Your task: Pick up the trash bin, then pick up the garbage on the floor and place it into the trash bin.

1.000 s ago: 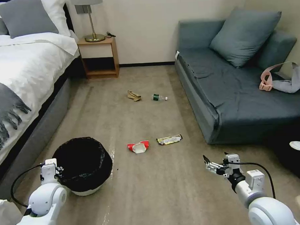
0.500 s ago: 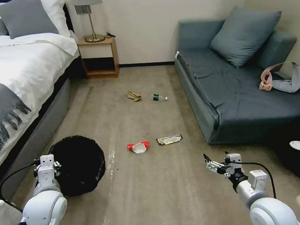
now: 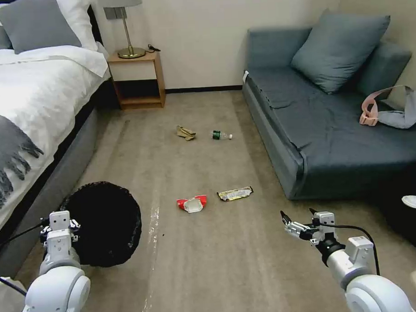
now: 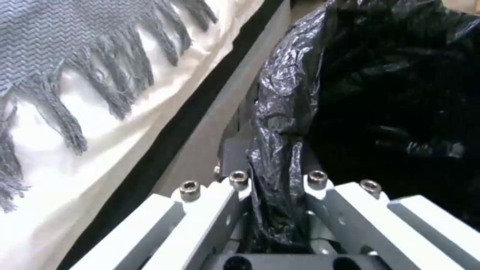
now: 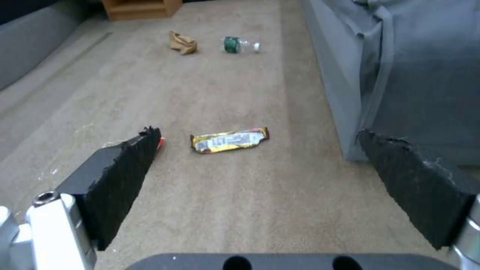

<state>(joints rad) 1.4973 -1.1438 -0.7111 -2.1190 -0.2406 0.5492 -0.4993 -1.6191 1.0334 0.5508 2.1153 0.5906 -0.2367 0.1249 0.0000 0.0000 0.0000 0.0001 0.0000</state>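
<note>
Trash bin (image 3: 103, 222) is held tilted off the floor beside the bed (image 3: 26, 104), its bag-covered rim clamped by the left gripper (image 4: 272, 195). Right gripper (image 3: 297, 225) is kept low w/ fingers wide apart, nothing held, near the yellow wrapper (image 5: 229, 140). Red packet (image 3: 191, 203), tan paper (image 3: 186, 132) & bottle (image 3: 221, 135) are left on the carpet.

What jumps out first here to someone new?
The trash bin, near the bed, its black bag pinched in the left gripper. Next, litter on the carpet: a red-and-white packet and yellow snack wrapper mid-floor, tan paper and a small bottle farther back. The right gripper hangs open, empty, beside the sofa.
</note>
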